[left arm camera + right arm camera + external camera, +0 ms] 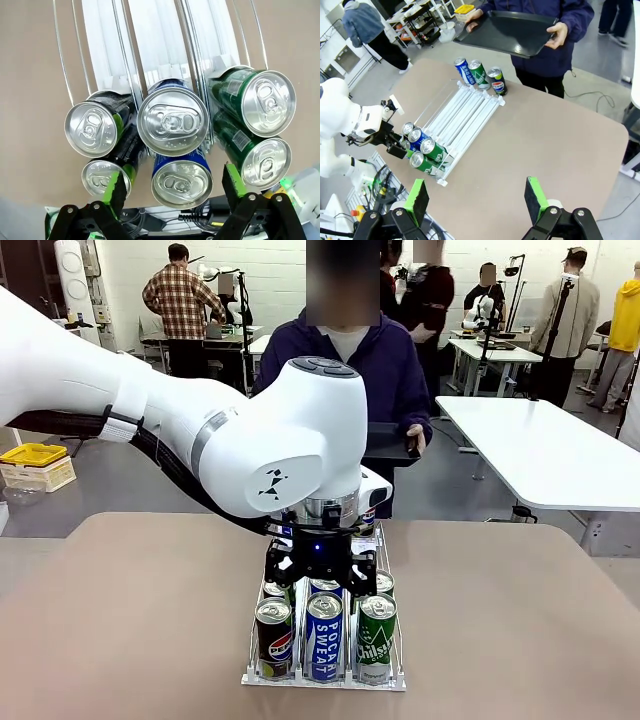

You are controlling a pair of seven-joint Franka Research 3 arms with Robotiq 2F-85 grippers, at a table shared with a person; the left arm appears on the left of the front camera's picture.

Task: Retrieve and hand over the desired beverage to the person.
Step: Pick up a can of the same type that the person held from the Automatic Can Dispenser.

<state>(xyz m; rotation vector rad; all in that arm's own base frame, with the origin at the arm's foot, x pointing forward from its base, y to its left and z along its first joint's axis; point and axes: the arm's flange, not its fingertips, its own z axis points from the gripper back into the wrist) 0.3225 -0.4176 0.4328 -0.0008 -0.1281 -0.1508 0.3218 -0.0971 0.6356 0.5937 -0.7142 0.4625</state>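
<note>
**White arms, black grippers**

Glossy white shell on the left arm (200,430), rounded at the joint, stamped with a small black mark. Silver ring and blue light at the wrist. Black cable (165,465) underneath, bound by a white strap. Black bolted links and green pads on the left gripper (318,575) and right gripper (476,199). Dark purple-navy hooded sweatshirt over a white shirt on the person (350,360).

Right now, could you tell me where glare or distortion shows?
Left wrist view: the white rack rails wash out in glare and bow outward; the cans gleam on top. Front view: even light, labels sharp. Right wrist view: even light on the table.
</note>
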